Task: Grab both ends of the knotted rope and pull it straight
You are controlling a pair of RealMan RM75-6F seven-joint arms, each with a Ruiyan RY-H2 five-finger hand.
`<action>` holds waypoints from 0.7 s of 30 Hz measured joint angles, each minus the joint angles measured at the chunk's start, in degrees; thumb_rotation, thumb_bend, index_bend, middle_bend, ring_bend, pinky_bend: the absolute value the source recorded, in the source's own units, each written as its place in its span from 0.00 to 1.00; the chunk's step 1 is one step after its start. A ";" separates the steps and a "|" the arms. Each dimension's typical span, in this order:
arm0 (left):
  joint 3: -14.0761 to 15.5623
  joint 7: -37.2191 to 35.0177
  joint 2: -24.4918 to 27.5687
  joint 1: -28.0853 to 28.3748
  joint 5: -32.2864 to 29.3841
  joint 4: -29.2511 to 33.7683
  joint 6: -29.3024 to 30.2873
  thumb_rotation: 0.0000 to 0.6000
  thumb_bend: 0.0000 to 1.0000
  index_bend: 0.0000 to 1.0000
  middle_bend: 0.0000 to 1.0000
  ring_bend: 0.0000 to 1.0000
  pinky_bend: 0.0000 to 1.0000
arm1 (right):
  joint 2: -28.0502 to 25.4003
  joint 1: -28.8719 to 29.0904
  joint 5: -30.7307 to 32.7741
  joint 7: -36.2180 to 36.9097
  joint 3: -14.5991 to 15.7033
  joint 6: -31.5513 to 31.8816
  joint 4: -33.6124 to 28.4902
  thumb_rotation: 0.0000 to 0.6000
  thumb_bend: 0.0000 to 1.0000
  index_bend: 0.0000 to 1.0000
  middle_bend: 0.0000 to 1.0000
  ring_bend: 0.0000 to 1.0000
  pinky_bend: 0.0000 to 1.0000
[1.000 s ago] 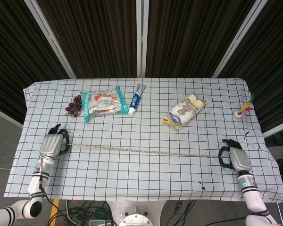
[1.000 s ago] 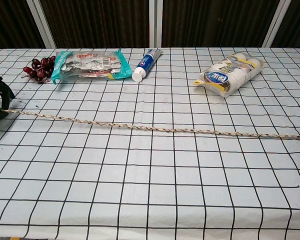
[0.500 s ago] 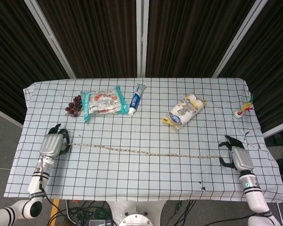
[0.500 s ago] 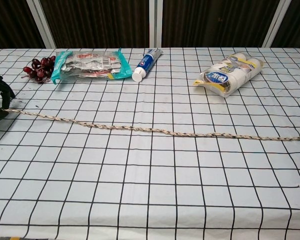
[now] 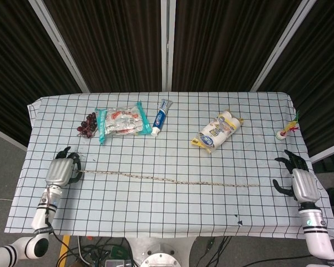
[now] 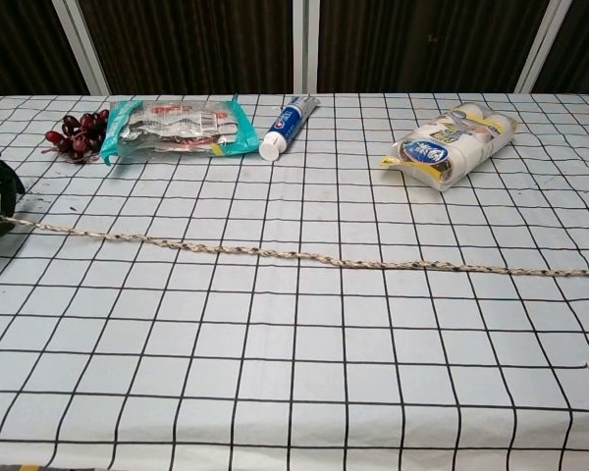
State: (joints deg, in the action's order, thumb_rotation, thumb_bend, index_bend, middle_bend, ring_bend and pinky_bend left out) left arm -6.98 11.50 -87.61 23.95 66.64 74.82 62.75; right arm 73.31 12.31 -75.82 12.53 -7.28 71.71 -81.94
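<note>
The rope point(image 5: 172, 181) lies nearly straight across the tabletop point(image 5: 167, 211). The left hand point(image 5: 60, 170) grasps its left end. The right hand point(image 5: 300, 181), fingers spread, holds nothing, well apart from the rope's right end.

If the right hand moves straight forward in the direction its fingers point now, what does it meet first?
The right hand points away from the robot, along the table's right edge. Its way looks free at first; the first thing near that line seems to be the small colourful toy by the far right edge, though depth is unclear and it may pass beside it.
</note>
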 measured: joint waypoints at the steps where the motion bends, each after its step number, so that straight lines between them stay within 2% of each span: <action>1: 0.06 -0.18 0.04 -0.03 0.19 -0.12 0.02 1.00 0.27 0.51 0.24 0.04 0.14 | -0.22 -0.18 -0.21 0.15 -0.14 0.45 -0.30 1.00 0.26 0.22 0.03 0.00 0.00; 10: 0.27 -1.31 1.15 -0.51 1.18 0.19 0.51 1.00 0.22 0.37 0.22 0.04 0.14 | -1.26 -0.82 -1.12 0.61 -0.73 2.41 -1.57 1.00 0.26 0.20 0.03 0.00 0.00; 15: 0.20 -1.69 2.04 -0.82 1.62 1.43 1.16 1.00 0.19 0.36 0.22 0.04 0.14 | -1.92 -1.04 -1.27 0.59 -0.99 3.02 -2.26 1.00 0.26 0.19 0.02 0.00 0.00; 18: -0.15 -1.79 3.07 -1.16 2.32 3.27 2.87 1.00 0.18 0.35 0.22 0.04 0.14 | -2.63 -1.25 -1.55 0.31 -1.08 3.63 -2.91 1.00 0.26 0.18 0.02 0.00 0.00; 21: -0.62 -2.05 4.59 -1.86 3.56 5.76 5.92 1.00 0.16 0.30 0.22 0.04 0.14 | -3.29 -1.48 -2.01 -0.71 -0.98 4.25 -3.34 1.00 0.25 0.15 0.02 0.00 0.00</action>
State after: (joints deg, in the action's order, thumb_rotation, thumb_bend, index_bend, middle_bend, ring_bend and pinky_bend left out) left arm -7.61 9.46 -83.02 22.09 70.20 80.58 68.67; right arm 70.02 10.83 -77.82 11.82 -8.26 75.95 -85.28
